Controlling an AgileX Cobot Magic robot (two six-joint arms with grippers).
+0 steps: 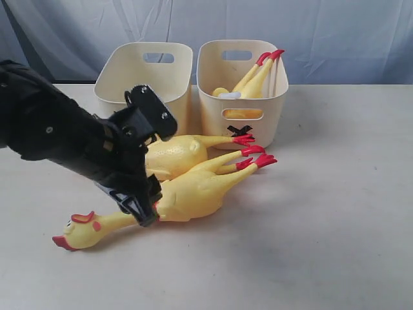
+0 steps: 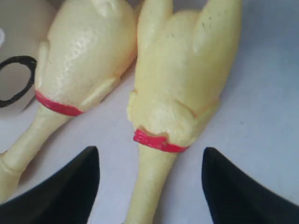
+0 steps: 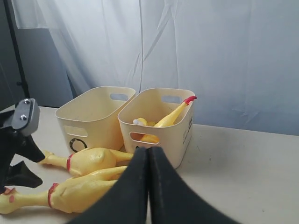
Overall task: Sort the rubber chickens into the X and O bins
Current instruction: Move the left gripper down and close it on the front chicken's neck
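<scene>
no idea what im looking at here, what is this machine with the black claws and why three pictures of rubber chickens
It is a robot with two arms, each ending in a two-fingered gripper, filmed by three cameras at one moment.

The exterior view shows a wide stretch of the table. Two rubber chickens lie on it side by side: the front chicken and the back chicken. Behind them stand two cream bins. The O bin shows nothing inside from here; the X bin holds a third chicken, red feet sticking up over the rim.

The left wrist view looks down from the left arm. Its left gripper is open, with the front chicken's neck below the black fingers, nothing gripped yet.

The right wrist view looks from the other arm, farther back. Its right gripper is shut and holds nothing.
</scene>
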